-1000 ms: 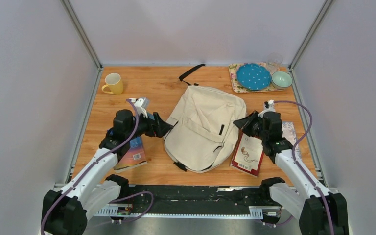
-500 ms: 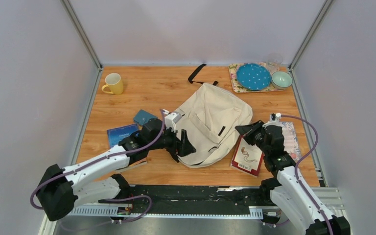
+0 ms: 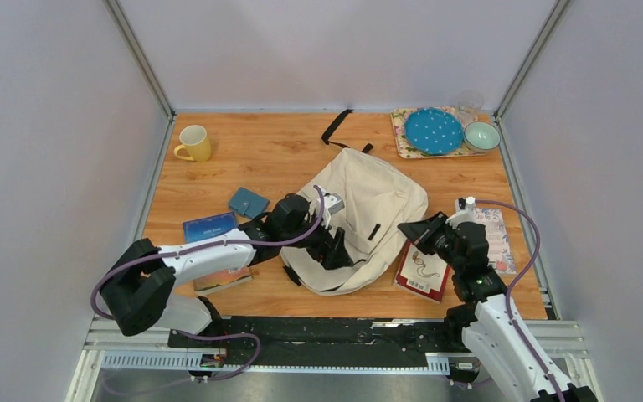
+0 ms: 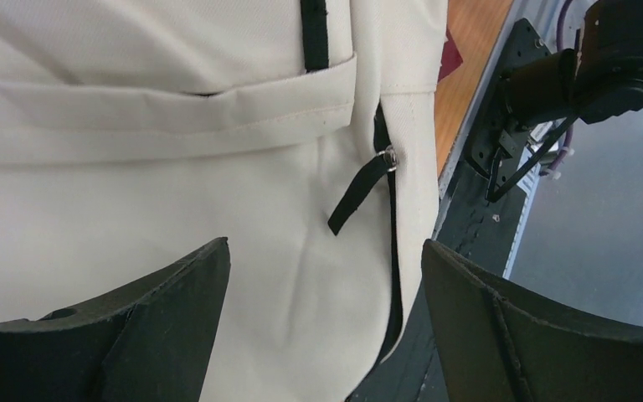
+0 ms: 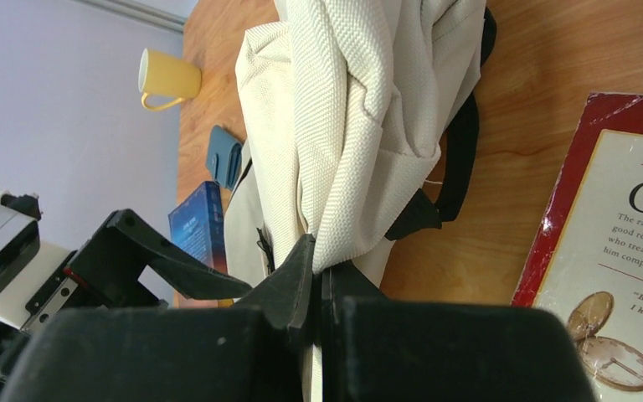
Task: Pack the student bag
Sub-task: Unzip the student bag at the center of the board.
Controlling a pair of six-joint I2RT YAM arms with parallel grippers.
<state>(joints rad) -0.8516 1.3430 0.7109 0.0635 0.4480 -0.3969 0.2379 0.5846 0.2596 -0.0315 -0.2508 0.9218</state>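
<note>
The student bag point(image 5: 368, 126) is matt, coarsely woven cream cloth. The desk point(image 3: 276, 151) is smooth wood, the red book point(image 5: 628, 276) glossy paper, the mug point(image 3: 194, 143) shiny.

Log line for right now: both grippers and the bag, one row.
left gripper: open, over zipper pull | right gripper: shut on student bag edge | red book: on table, unpacked

Middle of table point(image 3: 276, 146): student bag point(image 3: 368, 209). Far-left corner: mug point(image 3: 194, 143). Far-right corner: tray point(image 3: 399, 134), with plate point(image 3: 434, 131) and bowl point(image 3: 481, 136) on it, bowl to the right. Left of the bag: pouch point(image 3: 248, 202), with left book point(image 3: 209, 227) just nearer. Just right of the bag, near side: right book point(image 3: 423, 266); leaflet point(image 3: 500, 239) further right.
</note>
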